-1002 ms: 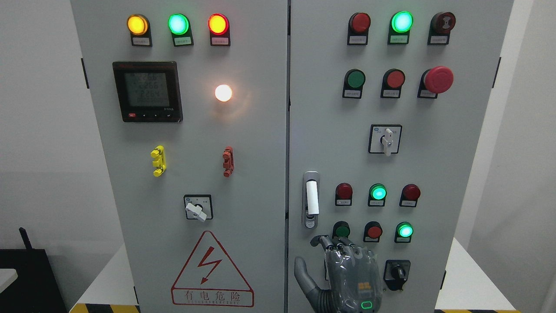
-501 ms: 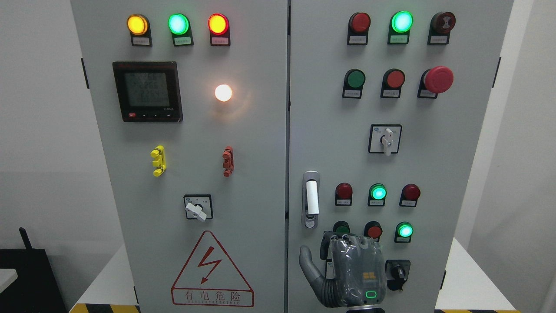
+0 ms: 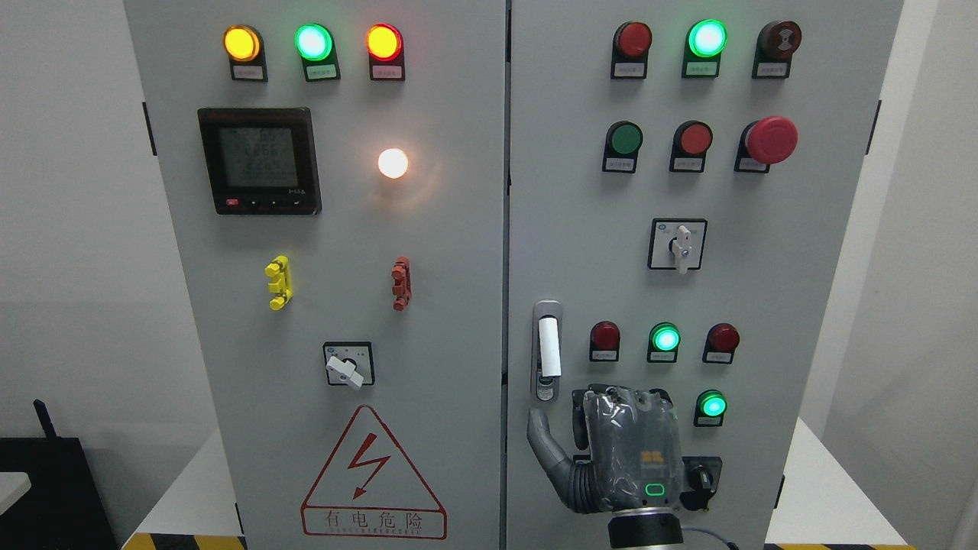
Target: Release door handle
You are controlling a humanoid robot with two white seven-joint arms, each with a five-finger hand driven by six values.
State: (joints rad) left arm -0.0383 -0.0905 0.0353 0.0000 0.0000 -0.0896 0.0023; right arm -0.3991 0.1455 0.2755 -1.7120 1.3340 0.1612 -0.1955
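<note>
We see door handle [image 3: 548, 350] on right cabinet door [image 3: 688, 275] near left edge, long axis vertical, lying flush. Our right hand [image 3: 619, 451] just below handle, apart from it, fingers curled, grasping nothing.

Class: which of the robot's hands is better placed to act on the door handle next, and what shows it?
Probably the right hand: it is raised just below and right of the door handle, not touching it. The left hand is out of view.
</note>
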